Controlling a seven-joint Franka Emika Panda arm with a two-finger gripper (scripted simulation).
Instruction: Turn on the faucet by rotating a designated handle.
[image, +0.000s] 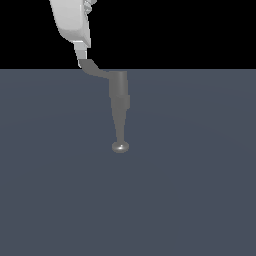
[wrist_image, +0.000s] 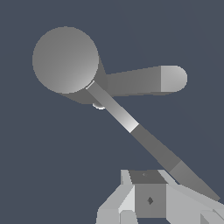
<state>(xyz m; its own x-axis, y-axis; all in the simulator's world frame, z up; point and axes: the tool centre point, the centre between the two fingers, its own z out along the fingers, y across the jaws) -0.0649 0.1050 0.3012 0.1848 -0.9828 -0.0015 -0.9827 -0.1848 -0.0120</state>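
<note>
The grey faucet stands in the middle of the exterior view, tapering to a shiny rounded knob. Its thin handle sticks out from the body's top towards the exterior view's left. My white gripper comes down from the upper left, and its fingertips touch the handle's bent tip. The fingers look pressed together, with nothing between them. In the wrist view the faucet's round top, the spout and the long handle all show. The handle's tip runs beside my gripper.
A flat dark grey-blue floor lies all around the faucet, under a black background. No other object shows.
</note>
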